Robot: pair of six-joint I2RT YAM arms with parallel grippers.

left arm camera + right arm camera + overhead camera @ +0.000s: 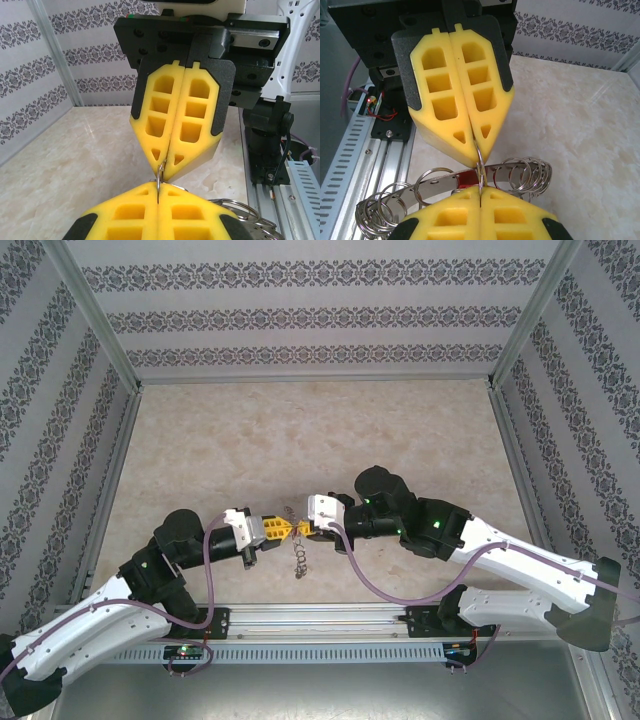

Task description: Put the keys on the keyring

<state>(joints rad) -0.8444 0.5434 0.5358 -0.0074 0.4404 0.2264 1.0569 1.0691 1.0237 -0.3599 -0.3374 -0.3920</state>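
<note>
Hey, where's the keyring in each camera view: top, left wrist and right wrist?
Top external: keyring at centre, hanging below the meeting point.
Left wrist: keyring loops at bottom right.
Right wrist: keyring across the lower middle.
Shared landmark: left gripper and right gripper pinching it tip to tip.

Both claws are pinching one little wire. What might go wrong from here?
1. The left claw and right claw meet tip to tip, both shut on one thin wire loop of the keyring; a mismatched pull might bend it or slip it from the soft pads.
2. The keyring, with the red key against it, seems to hang from that pinch, so a slip would likely drop it onto the table.
</note>
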